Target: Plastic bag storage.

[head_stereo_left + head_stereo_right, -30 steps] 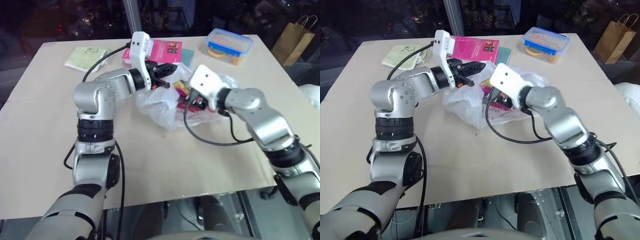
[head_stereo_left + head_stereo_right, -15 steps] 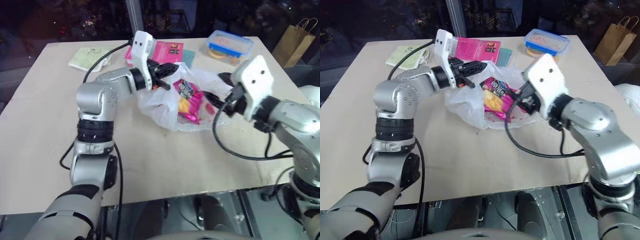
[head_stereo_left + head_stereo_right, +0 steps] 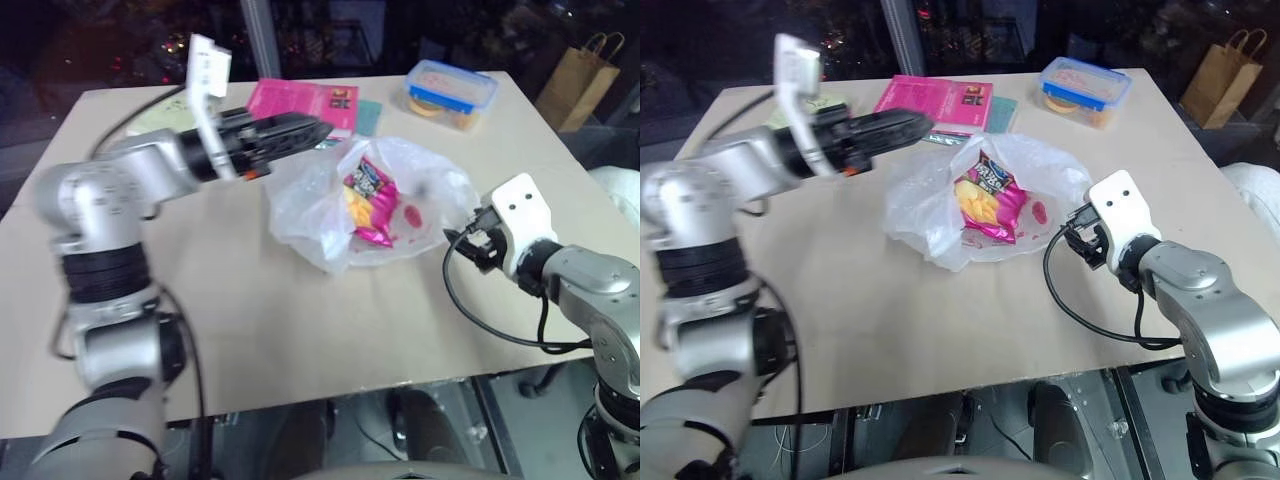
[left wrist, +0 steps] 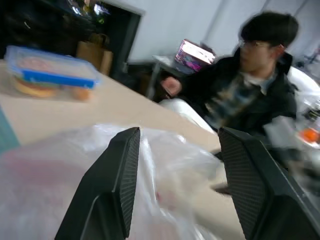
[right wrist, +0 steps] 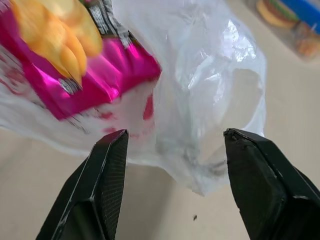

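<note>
With the plastic bag [image 3: 330, 205] lying loose mid-counter [image 3: 300, 330] around a pink chip packet [image 3: 372, 200] and both the left gripper [image 4: 175, 175] and right gripper [image 5: 170, 180] with jaws apart, empty, slippage is risked at regrasp

The plastic bag [image 3: 320, 205] at the centre of the frame is translucent white with a small red mark on its right side. Through it shows a chip packet [image 3: 372, 200], shiny pink with yellow and a dark band. The table [image 3: 300, 320] is plain beige. At the upper middle lies a bright pink booklet [image 3: 305, 102] with a small black patch, and beside it a teal card [image 3: 371, 115]. At the upper right a clear box [image 3: 452, 92] has a blue lid over something yellow, perhaps food. A brown paper bag [image 3: 573, 85] stands at the far upper right.
</note>
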Motion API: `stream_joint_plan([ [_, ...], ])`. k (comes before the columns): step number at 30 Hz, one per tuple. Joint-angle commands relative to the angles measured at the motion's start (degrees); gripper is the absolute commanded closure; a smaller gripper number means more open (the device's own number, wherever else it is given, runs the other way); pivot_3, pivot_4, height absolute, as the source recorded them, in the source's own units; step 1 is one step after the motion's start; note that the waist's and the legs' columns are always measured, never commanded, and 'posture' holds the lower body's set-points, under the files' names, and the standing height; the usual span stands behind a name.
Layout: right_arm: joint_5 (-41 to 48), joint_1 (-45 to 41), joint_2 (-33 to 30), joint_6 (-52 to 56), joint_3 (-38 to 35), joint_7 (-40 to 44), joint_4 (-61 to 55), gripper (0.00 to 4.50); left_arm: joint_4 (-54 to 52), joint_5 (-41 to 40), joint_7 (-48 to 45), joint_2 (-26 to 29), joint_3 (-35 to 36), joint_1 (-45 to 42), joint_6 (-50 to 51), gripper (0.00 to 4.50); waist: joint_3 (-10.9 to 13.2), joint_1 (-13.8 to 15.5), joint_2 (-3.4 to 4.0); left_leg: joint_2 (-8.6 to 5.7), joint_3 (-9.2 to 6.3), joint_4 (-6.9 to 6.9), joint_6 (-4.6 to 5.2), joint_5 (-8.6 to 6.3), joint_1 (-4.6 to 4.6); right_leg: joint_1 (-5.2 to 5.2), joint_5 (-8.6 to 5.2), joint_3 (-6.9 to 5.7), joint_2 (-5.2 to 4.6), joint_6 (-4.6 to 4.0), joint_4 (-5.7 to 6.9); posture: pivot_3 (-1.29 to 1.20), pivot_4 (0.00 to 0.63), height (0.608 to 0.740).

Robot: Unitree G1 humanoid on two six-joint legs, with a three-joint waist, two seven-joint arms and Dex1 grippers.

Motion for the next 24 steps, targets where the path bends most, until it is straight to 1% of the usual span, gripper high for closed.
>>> stream_joint_plan([
  [1,-2.7,-0.5,-0.9,-7.3,0.1,-1.2,3.4,2.69,-7.3,-7.3,-11.7,10.7,3.1,12.4,6.5,1.83,0.0,-0.9,-0.01,-0.01,0.01,-0.01,0.00,0.00,0.00,-0.06,-0.01,0.05,-0.02,0.00,0.06,0.00,0.150,0.740],
  [2,-2.6,-0.5,-0.9,-8.1,-0.2,-1.0,4.0,3.20,-8.8,-7.4,-12.2,11.8,3.2,15.8,5.6,1.83,0.0,-0.9,0.03,0.04,0.06,-0.04,0.00,-0.01,-0.05,-0.15,-0.01,0.10,0.02,0.01,-0.01,0.00,0.150,0.740],
  [3,-2.7,-0.5,-1.1,-9.2,-0.2,-0.7,4.5,3.85,-10.8,-7.8,-11.7,11.9,3.4,18.4,4.9,1.83,0.0,-0.5,0.02,0.06,0.02,-0.07,0.00,0.00,-0.04,-0.14,-0.03,0.13,-0.04,-0.01,0.09,0.00,0.150,0.740],
  [5,-2.8,-0.4,-1.6,-10.7,-0.1,-0.1,5.3,4.43,-14.1,-9.0,-9.3,10.1,3.9,20.8,4.0,1.83,0.0,0.6,0.00,0.08,0.03,-0.02,0.00,0.00,-0.15,-0.13,-0.06,-0.07,-0.06,0.01,0.03,0.00,0.150,0.740],
  [8,-2.4,-0.7,-1.8,-11.9,-0.4,0.6,5.9,4.43,-17.5,-10.6,-6.1,7.8,4.7,23.6,3.2,1.83,0.0,1.6,-0.03,0.13,-0.09,0.11,-0.03,0.01,-0.10,0.12,-0.18,-0.26,-0.06,-0.09,-0.15,0.00,0.150,0.740],
  [11,-1.4,-1.6,-2.6,-12.3,-1.0,2.1,6.0,4.50,-21.1,-11.5,-0.5,2.8,5.4,27.5,0.5,1.03,0.0,1.7,0.06,0.14,-0.01,0.11,-0.02,0.01,-0.01,0.21,-0.20,-0.19,-0.07,-0.14,-0.24,0.00,0.150,0.740],
  [13,-1.2,-1.6,-3.0,-12.2,-1.2,2.3,5.9,4.50,-24.0,-10.1,4.7,-1.5,2.6,27.9,-1.5,0.04,0.0,1.8,0.03,0.14,-0.01,0.11,-0.03,0.01,-0.04,0.20,-0.15,-0.21,-0.07,-0.18,-0.24,0.00,0.150,0.740],
  [15,-0.8,-1.9,-3.1,-11.6,-1.4,2.3,5.4,4.50,-24.6,-7.8,10.6,-6.0,0.2,26.9,-3.5,0.04,-0.1,2.2,0.06,0.15,-0.06,0.10,-0.03,0.01,-0.04,0.20,-0.06,-0.27,-0.06,-0.07,-0.24,0.00,0.150,0.740],
  [16,-0.6,-2.1,-3.2,-11.3,-1.5,2.3,5.2,4.50,-24.2,-8.0,12.5,-7.5,-0.1,26.1,-3.7,0.04,-0.1,2.3,0.06,0.12,-0.07,0.10,-0.03,0.01,-0.04,0.21,-0.06,-0.27,-0.07,-0.07,-0.23,0.00,0.150,0.740],
  [17,-0.4,-2.2,-3.3,-10.9,-1.5,2.3,4.9,4.50,-23.8,-8.4,14.0,-8.7,-0.5,25.3,-3.7,0.29,-0.1,2.2,0.04,0.10,-0.10,0.10,-0.03,0.01,-0.05,0.22,-0.05,-0.28,-0.07,-0.07,-0.23,0.00,0.150,0.740],
  [19,0.0,-2.4,-3.6,-10.2,-1.7,2.4,4.4,4.50,-22.4,-9.2,16.9,-11.9,-2.0,23.3,-4.0,0.96,-0.1,2.2,0.04,0.06,-0.07,0.11,-0.03,0.01,-0.05,0.22,-0.04,-0.26,-0.06,-0.07,-0.23,0.00,0.150,0.740],
  [20,0.1,-2.4,-3.7,-9.9,-1.8,2.4,4.2,4.50,-21.6,-8.7,17.9,-13.0,-3.1,22.4,-4.4,1.38,-0.1,2.2,0.05,0.05,-0.08,0.11,-0.03,0.01,-0.05,0.22,-0.04,-0.25,-0.07,-0.07,-0.23,0.00,0.150,0.740],
  [21,0.2,-2.5,-3.8,-9.7,-1.8,2.4,4.1,4.50,-21.1,-8.5,18.5,-13.7,-3.8,21.8,-4.6,1.93,-0.1,2.2,0.05,0.02,-0.06,0.11,-0.03,0.01,-0.04,0.23,-0.04,-0.25,-0.07,-0.07,-0.23,0.00,0.150,0.740],
  [22,0.2,-2.6,-4.0,-9.4,-1.7,2.4,4.0,4.50,-20.2,-7.3,19.1,-14.5,-5.1,20.9,-5.1,2.34,-0.1,2.1,0.05,0.01,-0.07,0.11,-0.03,0.01,-0.04,0.23,-0.04,-0.26,-0.06,-0.07,-0.24,0.00,0.150,0.740],
  [24,0.4,-2.7,-4.1,-8.8,-1.8,2.3,3.7,4.50,-18.1,-4.5,21.3,-17.2,-7.3,18.5,-7.4,3.38,-0.1,2.1,0.05,-0.02,-0.05,0.11,-0.03,0.02,-0.04,0.23,-0.03,-0.25,-0.06,-0.05,-0.24,0.00,0.150,0.740],
])
